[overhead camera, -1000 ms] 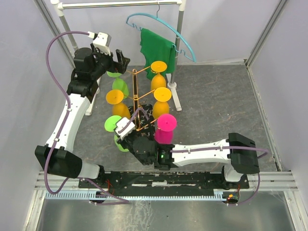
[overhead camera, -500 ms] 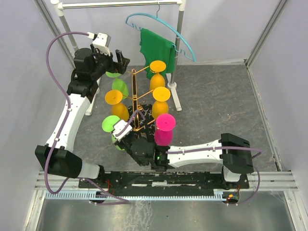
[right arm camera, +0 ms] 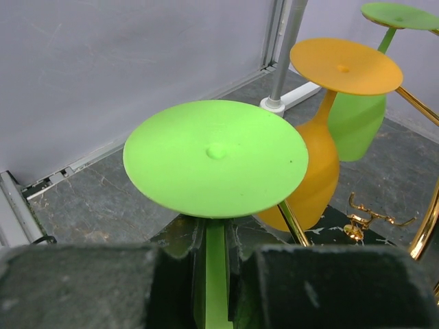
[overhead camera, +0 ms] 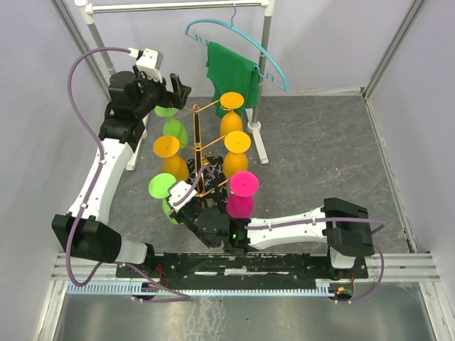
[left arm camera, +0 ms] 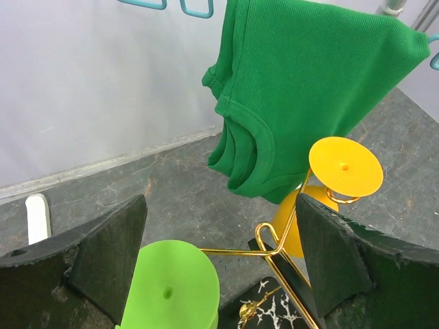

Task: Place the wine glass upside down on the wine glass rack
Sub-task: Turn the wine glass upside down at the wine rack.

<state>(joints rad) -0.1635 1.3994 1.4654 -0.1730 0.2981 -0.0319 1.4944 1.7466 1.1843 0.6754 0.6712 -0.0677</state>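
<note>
The right gripper (right arm camera: 209,291) is closed on the stem of the green glass (right arm camera: 216,156). The glass is inverted, foot uppermost, at the lower left of the overhead view, just beside the rack (overhead camera: 200,145). A gold arm passes close to the stem; contact cannot be determined. The left gripper (overhead camera: 182,91) hovers at the upper left, jaws wide apart and gripping nothing, above a second glass (left arm camera: 168,291).

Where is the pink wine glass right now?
In the top view, the pink wine glass sits upside down at the near right of the rack, just in front of an orange glass and right of the right gripper.
</note>
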